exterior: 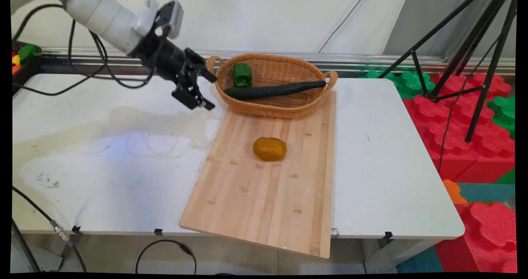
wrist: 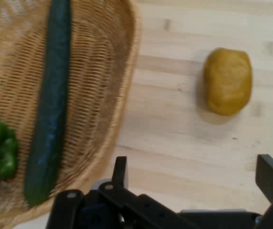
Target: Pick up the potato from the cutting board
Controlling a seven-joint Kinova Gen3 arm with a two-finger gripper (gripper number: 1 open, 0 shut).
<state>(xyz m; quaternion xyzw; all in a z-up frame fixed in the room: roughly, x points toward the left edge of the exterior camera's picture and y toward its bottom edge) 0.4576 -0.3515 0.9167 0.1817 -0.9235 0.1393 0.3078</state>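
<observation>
Claw: black two-finger gripper [exterior: 202,93] spread wide, empty; beside oval woven wicker basket [exterior: 288,107]
Basket: long dark-green cucumber [exterior: 274,91]; green bell pepper [exterior: 242,74]

My gripper [exterior: 203,92] hangs left of the basket [exterior: 288,107], which holds cucumber [exterior: 274,91] and pepper [exterior: 242,74]; potato [exterior: 269,149] lies on the board [exterior: 264,196].

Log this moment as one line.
pincer: open, empty, raised left of basket | basket: cucumber, green pepper | cutting board: potato

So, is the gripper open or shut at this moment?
Open. In the hand view the gripper's two fingers stand wide apart with bare cutting board between them, holding nothing.
</observation>
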